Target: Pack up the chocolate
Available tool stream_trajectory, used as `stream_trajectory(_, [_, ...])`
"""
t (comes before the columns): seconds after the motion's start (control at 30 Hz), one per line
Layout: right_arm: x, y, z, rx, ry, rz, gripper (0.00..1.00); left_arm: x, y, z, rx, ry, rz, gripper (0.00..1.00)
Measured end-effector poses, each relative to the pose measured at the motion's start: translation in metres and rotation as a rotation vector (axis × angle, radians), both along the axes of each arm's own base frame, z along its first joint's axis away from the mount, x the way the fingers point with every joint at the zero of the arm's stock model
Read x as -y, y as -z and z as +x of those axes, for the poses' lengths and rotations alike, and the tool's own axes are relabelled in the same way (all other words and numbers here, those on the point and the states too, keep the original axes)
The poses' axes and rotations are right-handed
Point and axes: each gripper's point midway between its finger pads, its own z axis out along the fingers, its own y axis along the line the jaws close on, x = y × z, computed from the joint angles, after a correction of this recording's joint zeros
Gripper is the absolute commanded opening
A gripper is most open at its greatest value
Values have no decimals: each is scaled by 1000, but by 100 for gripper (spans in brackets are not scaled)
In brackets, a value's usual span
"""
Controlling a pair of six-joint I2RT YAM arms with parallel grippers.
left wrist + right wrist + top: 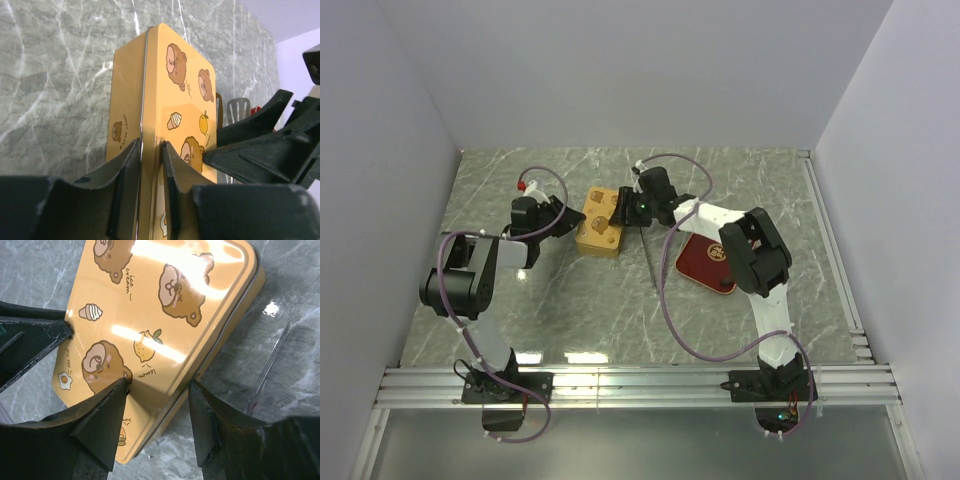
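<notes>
From above, a gold rectangular tin (599, 232) printed with bears lies mid-table, lid on, between the arms; a red square tray (705, 262) sits to its right. No chocolate shows; perhaps it is inside.

Left wrist: the left gripper (150, 147) is slightly open at the tin's rim and should hold it level.

Right wrist: the right gripper (160, 390) stands apart astride the tin's edge, one finger touching the lid; work it gently. The tin's inside is hidden.
</notes>
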Motion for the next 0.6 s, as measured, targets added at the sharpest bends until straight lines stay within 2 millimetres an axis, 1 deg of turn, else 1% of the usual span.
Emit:
stream_trajectory(0.07, [0, 0, 0, 4, 1, -10, 59, 0, 0, 2, -7, -10, 3, 32])
stream_trajectory(0.1, [-1, -1, 0, 5, 1, -17, 59, 0, 1, 3, -12, -19, 5, 35])
stream_trajectory(0.17, [-1, -1, 0, 8, 4, -30, 60, 2, 3, 4, -27, -37, 10, 38])
stream_trajectory(0.27, [-2, -1, -1, 13, 10, -53, 61, 4, 5, 6, -41, -58, 20, 41])
stream_trajectory(0.4, [-2, -2, -1, 23, 16, -83, 61, 4, 7, 6, -57, -81, 21, 45])
stream_trajectory(0.6, [-3, -5, -3, 35, 13, -156, 63, 6, 10, 11, -75, -97, 20, 47])
